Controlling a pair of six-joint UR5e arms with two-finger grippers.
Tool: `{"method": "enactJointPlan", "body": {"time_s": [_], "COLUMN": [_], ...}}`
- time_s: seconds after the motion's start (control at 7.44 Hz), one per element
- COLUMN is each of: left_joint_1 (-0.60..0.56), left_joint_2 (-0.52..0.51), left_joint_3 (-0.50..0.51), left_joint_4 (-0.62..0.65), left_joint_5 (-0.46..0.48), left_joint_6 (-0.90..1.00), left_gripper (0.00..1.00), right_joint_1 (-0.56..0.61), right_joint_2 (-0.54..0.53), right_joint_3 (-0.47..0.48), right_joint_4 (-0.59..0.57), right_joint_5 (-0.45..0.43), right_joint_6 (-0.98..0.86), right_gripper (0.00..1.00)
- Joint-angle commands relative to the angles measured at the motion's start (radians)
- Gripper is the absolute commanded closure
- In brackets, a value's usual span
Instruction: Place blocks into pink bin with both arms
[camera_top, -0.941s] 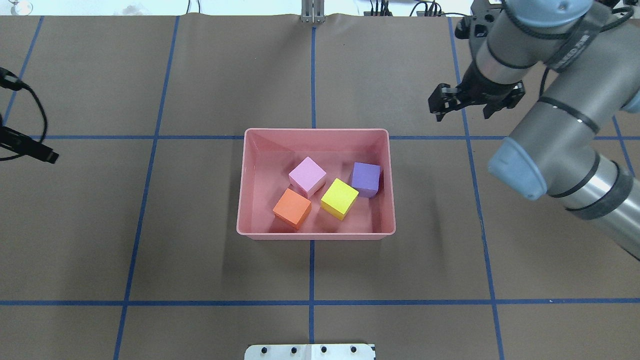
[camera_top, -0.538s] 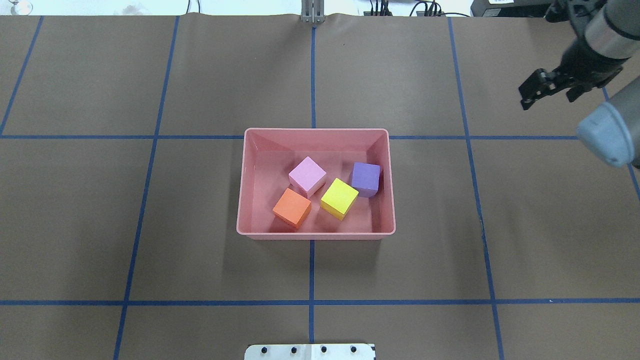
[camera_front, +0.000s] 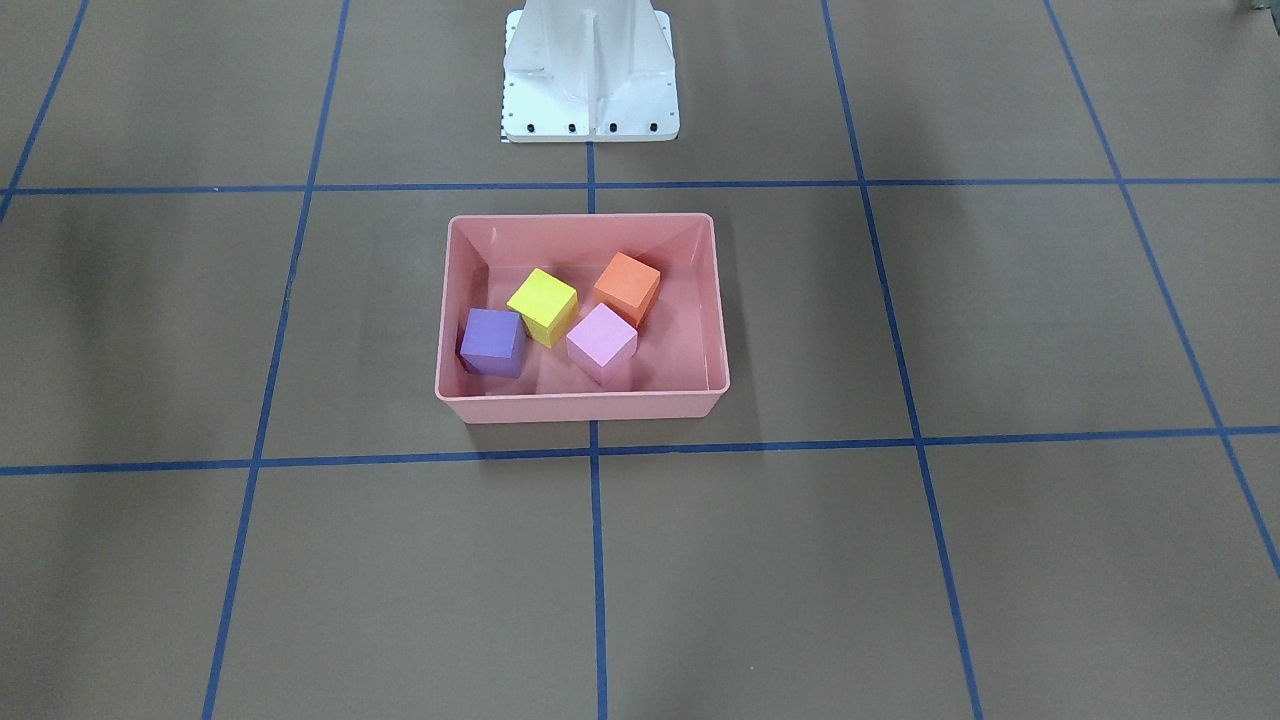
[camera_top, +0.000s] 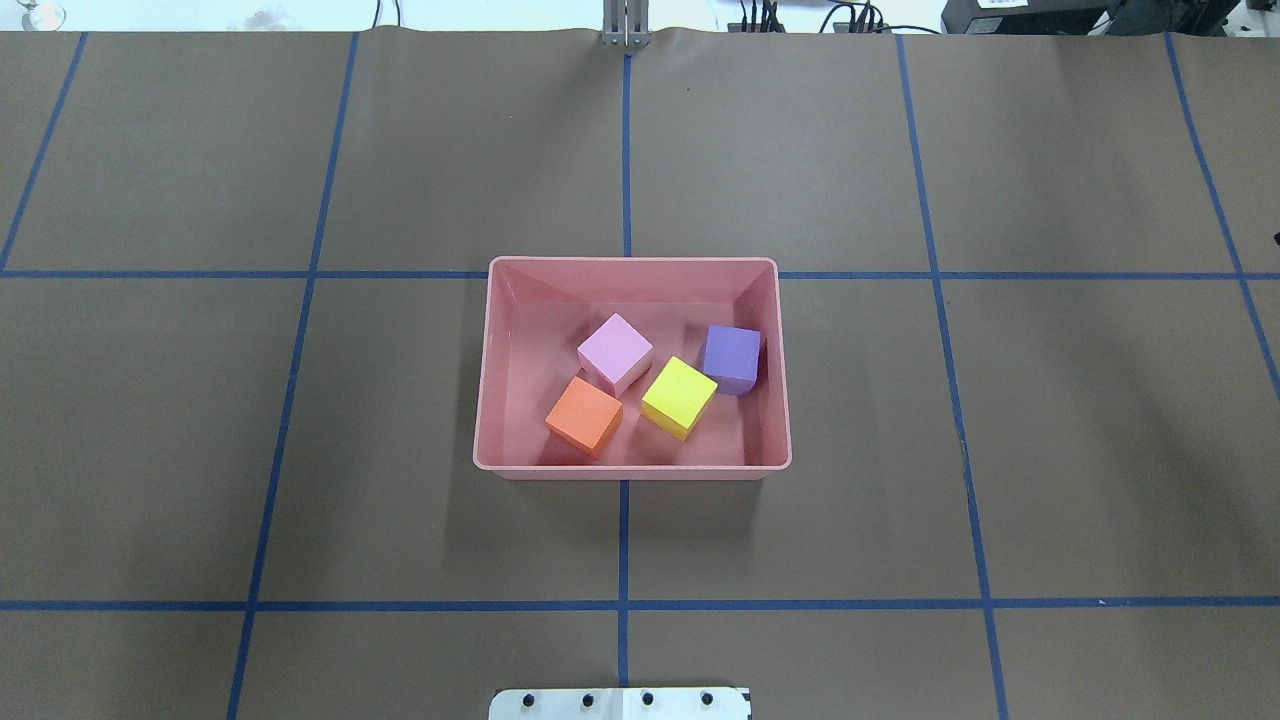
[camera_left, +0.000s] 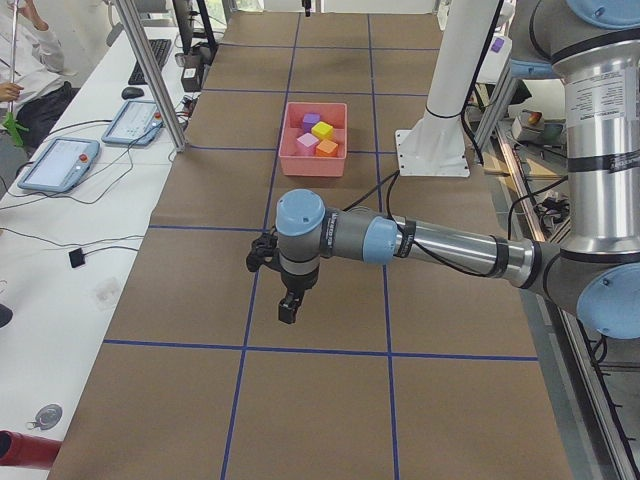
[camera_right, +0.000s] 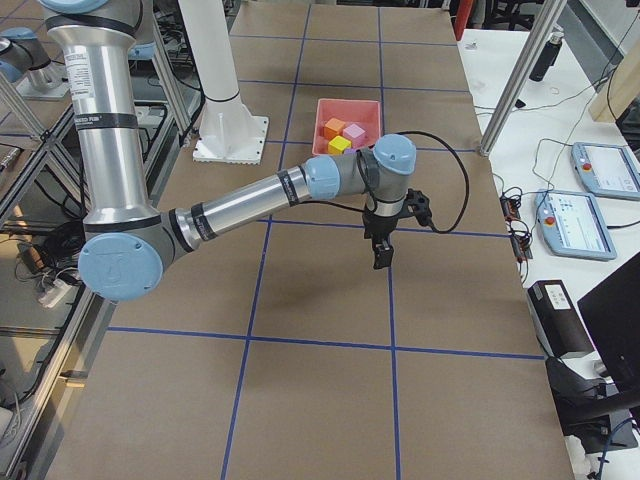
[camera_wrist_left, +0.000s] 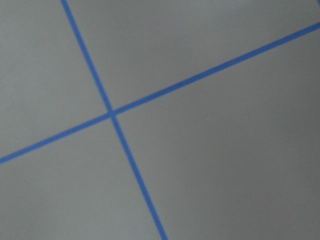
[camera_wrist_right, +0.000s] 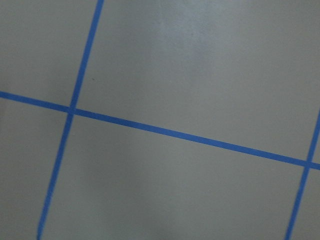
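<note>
The pink bin (camera_top: 630, 262) stands at the table's middle and also shows in the front view (camera_front: 580, 408). Inside it lie the light pink-lilac block (camera_top: 614, 350), the orange block (camera_top: 584, 416), the yellow block (camera_top: 680, 396) and the purple block (camera_top: 732, 356). Neither gripper shows in the overhead or front views. The left gripper (camera_left: 288, 305) hangs over bare table far from the bin. The right gripper (camera_right: 381, 252) hangs over bare table at the other end. Both are open. Both wrist views show only tape lines.
The white post stands behind the bin. Blue tape lines grid the brown table cover. Tablets (camera_left: 60, 165) and cables lie on a white side bench, with metal posts (camera_right: 520, 80) along the table edge.
The right arm has swung to the right and left the overhead view. The left arm's tip at the left edge has also gone from view. The blocks and bin have not moved.
</note>
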Motion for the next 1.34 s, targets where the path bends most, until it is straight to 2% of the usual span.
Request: {"method": "enactJointPlan", "body": {"time_s": [0.0, 0.81, 1.08, 1.21], "left_joint_1": [-0.096, -0.12, -0.118, -0.118], "left_joint_2": [0.038, 0.054, 0.039, 0.045], "left_joint_3": [0.057, 0.043, 0.039, 0.04], "left_joint_4": [-0.002, 0.024, 0.002, -0.053], "left_joint_5": [0.008, -0.002, -0.002, -0.002], "left_joint_6": [0.004, -0.122, -0.115, -0.113], "left_gripper": [0.0, 0.0, 0.0, 0.0], "right_joint_1": [0.044, 0.054, 0.054, 0.054], "right_joint_2": [-0.081, -0.112, -0.121, -0.126], "right_joint_3": [0.002, 0.001, 0.001, -0.001], "right_joint_4": [0.001, 0.001, 0.001, 0.001], "right_joint_5": [-0.003, -0.006, -0.006, -0.008], "right_joint_6": [-0.032, -0.019, -0.019, -0.019], "right_gripper": [0.0, 0.0, 0.0, 0.0]}}
